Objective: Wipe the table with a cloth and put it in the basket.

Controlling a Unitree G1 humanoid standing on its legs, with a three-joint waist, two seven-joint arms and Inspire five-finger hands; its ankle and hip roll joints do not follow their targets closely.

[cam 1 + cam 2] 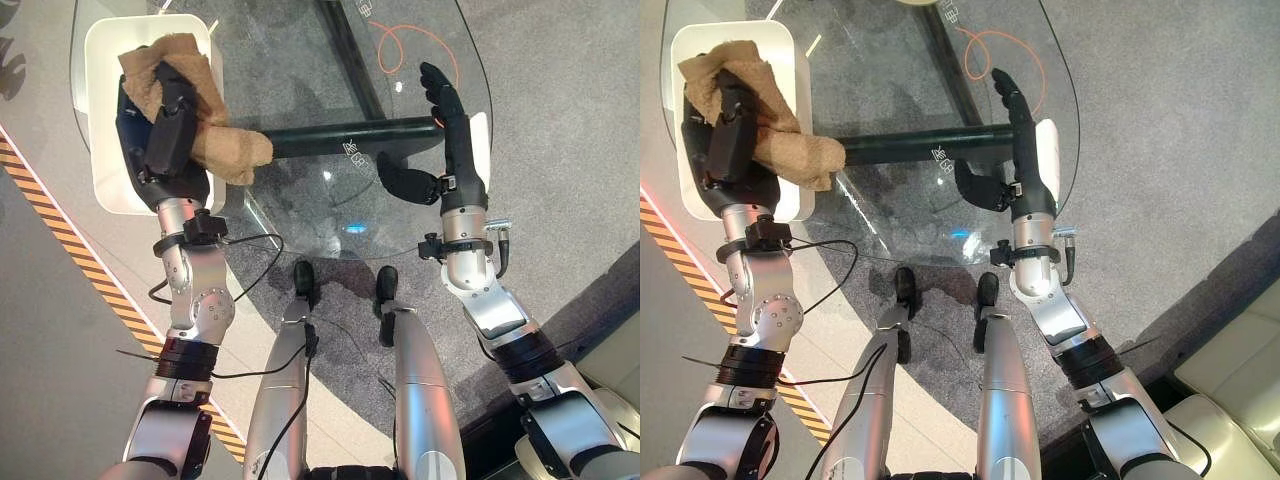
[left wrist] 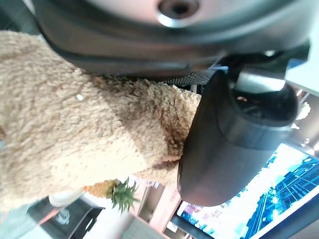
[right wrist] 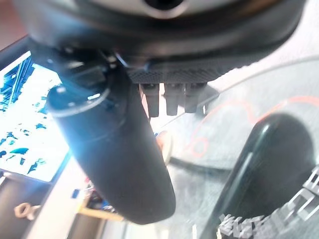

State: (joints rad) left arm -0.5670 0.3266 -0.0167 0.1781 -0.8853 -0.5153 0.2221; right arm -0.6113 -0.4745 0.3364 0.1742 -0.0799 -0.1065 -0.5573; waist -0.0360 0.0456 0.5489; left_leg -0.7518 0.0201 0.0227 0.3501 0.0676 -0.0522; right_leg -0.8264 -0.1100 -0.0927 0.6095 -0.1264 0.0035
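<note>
A fluffy tan cloth [image 1: 228, 148] hangs over the white basket [image 1: 101, 120], which stands at the left edge of the round glass table [image 1: 290, 60]. My left hand [image 1: 168, 125] is above the basket with its fingers curled round the cloth; one end drapes past the basket's rim toward the glass. In the left wrist view the cloth [image 2: 75, 134] lies pressed against the palm beside the thumb [image 2: 224, 144]. My right hand [image 1: 455, 130] hovers over the table's right side, open with straight fingers, nothing in it.
A black bar [image 1: 350, 135] of the table's frame runs under the glass. An orange line [image 1: 415, 50] loops on the glass table top. Yellow-black floor tape [image 1: 60, 230] runs along the left. A pale sofa corner [image 1: 1230, 390] sits at the lower right.
</note>
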